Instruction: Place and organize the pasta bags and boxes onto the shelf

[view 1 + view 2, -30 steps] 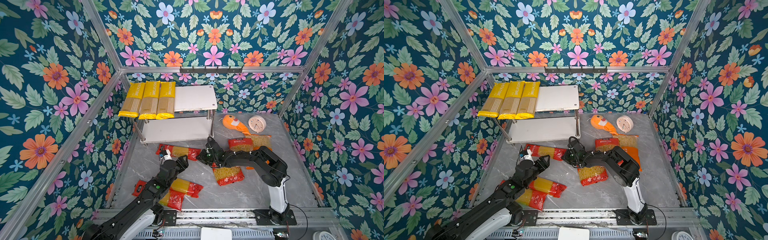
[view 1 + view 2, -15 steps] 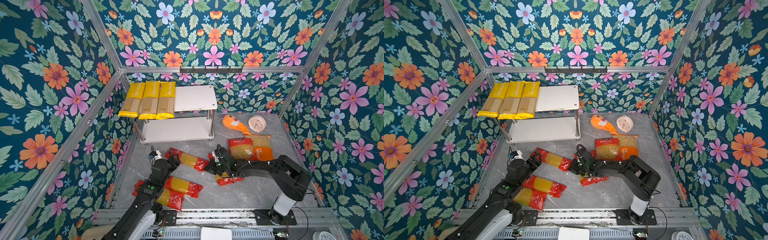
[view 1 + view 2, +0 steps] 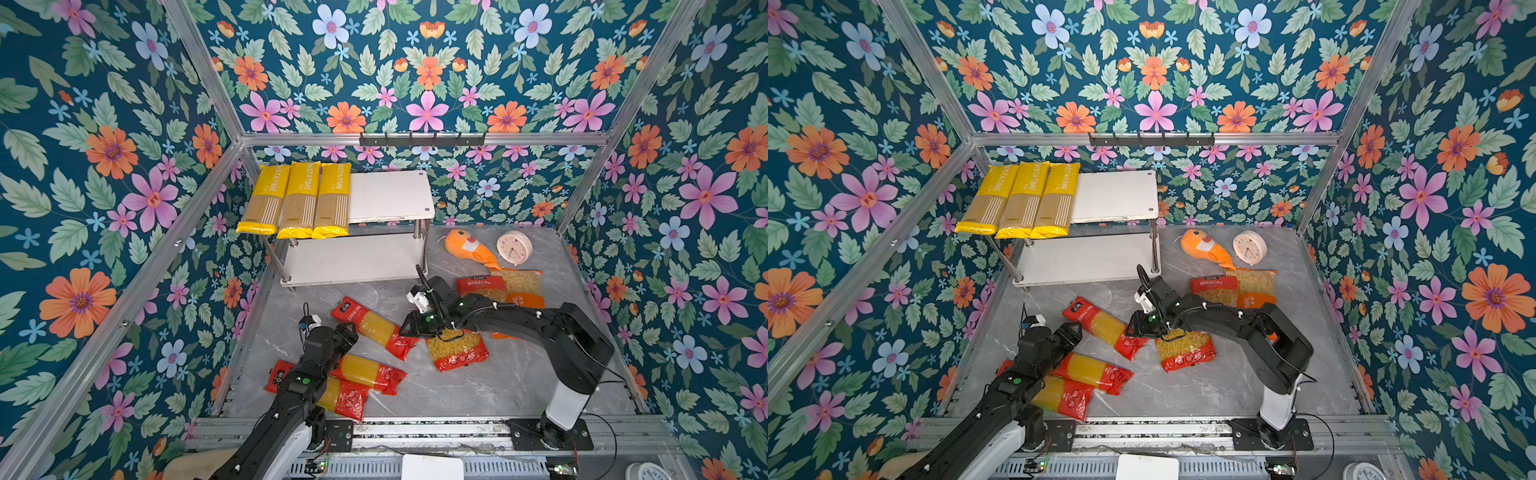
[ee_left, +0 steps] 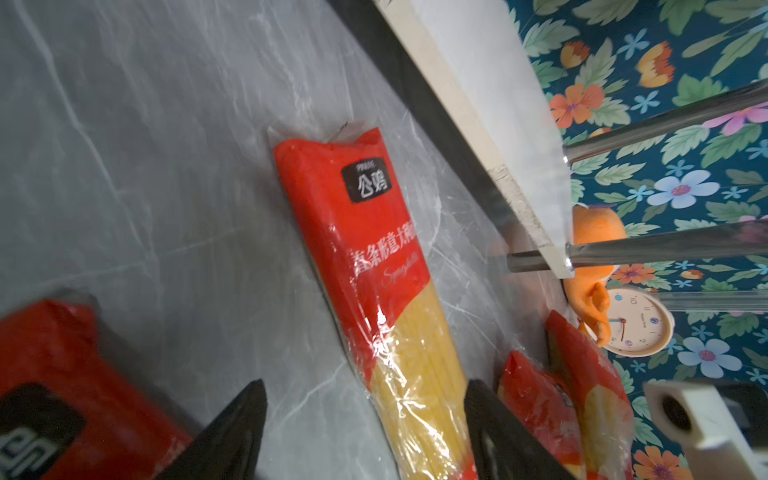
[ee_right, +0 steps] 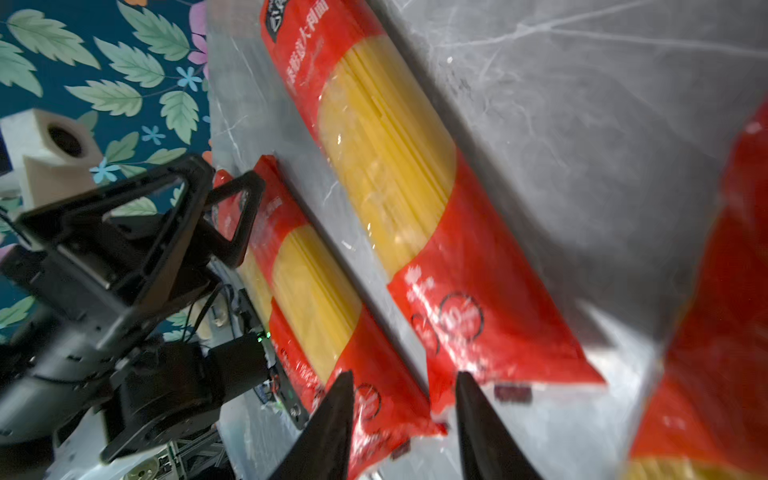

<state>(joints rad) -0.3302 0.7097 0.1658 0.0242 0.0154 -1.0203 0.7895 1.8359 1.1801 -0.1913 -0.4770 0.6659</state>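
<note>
Three yellow spaghetti packs (image 3: 300, 199) lie side by side on the left of the shelf's (image 3: 390, 195) top board. A long red spaghetti pack (image 3: 374, 328) (image 4: 374, 249) (image 5: 395, 166) lies slantwise on the floor in front of the shelf. My left gripper (image 3: 347, 332) (image 4: 365, 432) is open at its near side, by the pack's left red end, with nothing between the fingers. My right gripper (image 3: 409, 328) (image 5: 405, 415) hovers open over the pack's other red end and pinches nothing. Two more red spaghetti packs (image 3: 365, 372) lie under the left arm. A red short-pasta bag (image 3: 457, 351) lies beneath the right wrist.
At the back right lie another red bag (image 3: 482, 286) and an orange bag (image 3: 519, 286), next to an orange plush fish (image 3: 465, 249) and a round clock (image 3: 514, 248). A black hook rail (image 3: 422, 139) hangs on the back wall. The shelf's lower board (image 3: 353, 257) is bare.
The right gripper dragged the red spaghetti pack away from the shelf and turned it slantwise, then opened and let it go. The left arm drew back a little.
</note>
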